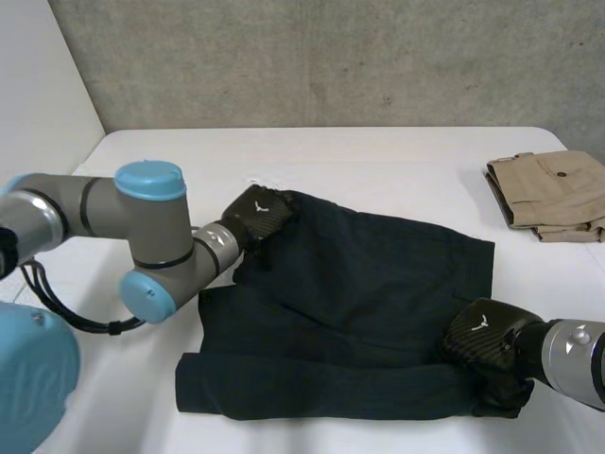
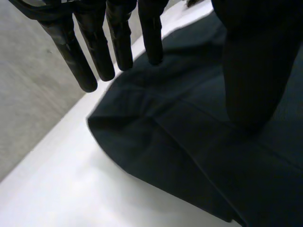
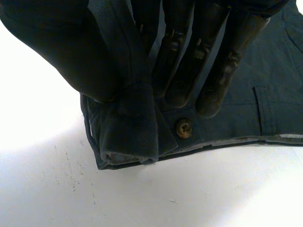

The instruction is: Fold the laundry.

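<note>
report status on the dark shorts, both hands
Left hand open at the dark shorts' far corner, fingers straight. Right hand pinches their near waistband corner, by the button. Khaki garment lies folded, well apart; nothing in the way.

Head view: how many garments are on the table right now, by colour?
dark navy shorts: 1
folded khaki garment: 1
Total: 2
</note>
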You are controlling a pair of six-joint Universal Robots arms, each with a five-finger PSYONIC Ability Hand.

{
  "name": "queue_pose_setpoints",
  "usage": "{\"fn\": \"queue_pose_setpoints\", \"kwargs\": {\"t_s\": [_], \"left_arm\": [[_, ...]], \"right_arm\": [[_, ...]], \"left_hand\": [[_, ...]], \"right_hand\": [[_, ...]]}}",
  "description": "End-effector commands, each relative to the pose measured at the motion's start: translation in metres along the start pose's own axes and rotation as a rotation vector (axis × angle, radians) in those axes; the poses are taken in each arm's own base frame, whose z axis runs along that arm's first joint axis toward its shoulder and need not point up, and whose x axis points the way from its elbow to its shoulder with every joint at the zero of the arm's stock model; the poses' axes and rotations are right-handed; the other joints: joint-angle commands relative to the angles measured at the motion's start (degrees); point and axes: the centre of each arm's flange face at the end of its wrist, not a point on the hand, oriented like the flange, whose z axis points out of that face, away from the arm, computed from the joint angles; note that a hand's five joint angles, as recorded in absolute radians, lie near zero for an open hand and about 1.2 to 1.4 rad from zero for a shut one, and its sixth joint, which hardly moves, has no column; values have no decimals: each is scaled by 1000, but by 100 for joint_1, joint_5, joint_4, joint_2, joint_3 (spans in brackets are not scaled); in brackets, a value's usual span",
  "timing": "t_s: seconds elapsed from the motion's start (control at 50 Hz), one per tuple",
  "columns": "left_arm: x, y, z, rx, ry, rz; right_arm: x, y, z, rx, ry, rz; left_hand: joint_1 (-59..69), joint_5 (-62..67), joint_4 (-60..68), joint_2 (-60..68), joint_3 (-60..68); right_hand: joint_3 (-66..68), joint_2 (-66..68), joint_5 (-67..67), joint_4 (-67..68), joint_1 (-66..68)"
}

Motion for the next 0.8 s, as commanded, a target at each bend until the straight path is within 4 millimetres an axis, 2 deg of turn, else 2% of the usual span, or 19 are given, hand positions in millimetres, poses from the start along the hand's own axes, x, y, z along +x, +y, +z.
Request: {"fn": "queue_pose_setpoints", "kwargs": {"t_s": [0.02,0.12,0.22,0.26,0.42,0.54,0.64,0.68,0.7,0.74,0.8], "left_arm": [[7,17,11,-20,22,-9],[9,20,13,-19,30,-10],[10,23,11,-44,13,-8],[9,24,11,-55,-6,-4],[-13,3,-4,-80,-156,18],[-15,-5,-16,-79,-164,34],[-9,0,-20,-104,-153,77],[-4,1,-21,-114,-140,103],[-1,2,-21,-118,-133,114],[-1,2,-22,-123,-132,119],[1,1,-25,-133,-138,117]], "right_arm": [[1,3,7,-6,-8,5],[1,4,10,-9,-13,7],[2,4,10,-9,-9,6],[3,4,11,-7,-7,5],[3,4,11,-7,-7,5],[2,4,11,-8,-11,7],[1,4,11,-7,-11,6],[1,4,11,-5,-10,5],[0,3,11,-4,-11,3],[0,1,11,5,-5,-6],[2,1,12,14,6,4]], "left_hand": [[587,512,557,562,561],[1981,1906,1951,1956,1955],[4936,4862,4907,4911,4911],[5480,5405,5450,5455,5455],[5565,5490,5535,5539,5539],[5550,5475,5520,5525,5525],[4812,4738,4783,4787,4787],[3469,3394,3439,3444,3443],[2082,2007,2052,2057,2056],[527,452,497,501,501],[-18,-92,-47,-43,-43]], "right_hand": [[1234,1245,1316,1171,2283],[1234,1245,1316,1171,2283],[1234,1245,1316,1171,2283],[1234,1245,1316,1171,2283],[1234,1245,1316,1171,2283],[1234,1245,1316,1171,2283],[1234,1245,1316,1171,2283],[1234,1245,1316,1171,2283],[1234,1245,1316,1171,2283],[1234,1245,1316,1171,2283],[1234,1245,1316,1171,2283]]}}
